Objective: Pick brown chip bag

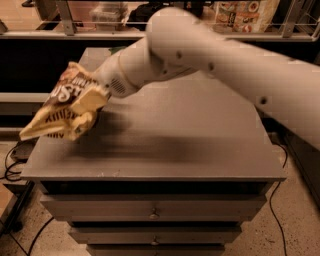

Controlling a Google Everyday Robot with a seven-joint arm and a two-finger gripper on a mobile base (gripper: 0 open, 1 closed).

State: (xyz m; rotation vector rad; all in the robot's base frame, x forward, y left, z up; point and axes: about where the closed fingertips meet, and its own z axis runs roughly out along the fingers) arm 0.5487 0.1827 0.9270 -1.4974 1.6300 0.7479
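Observation:
The brown chip bag (60,107) is crinkly, with a dark brown middle, white lettering and pale yellow ends. It hangs tilted over the left edge of the grey cabinet top (180,145), its lower end pointing down-left. My gripper (94,99) is at the end of the white arm, which reaches in from the right. It is shut on the bag's upper right part and holds it slightly above the top. The bag folds over the fingers and hides most of them.
The grey cabinet has drawers (155,210) below its front edge. Behind it runs a dark shelf with a metal rail and printed packages (242,12). Cables (12,165) lie on the floor at the left.

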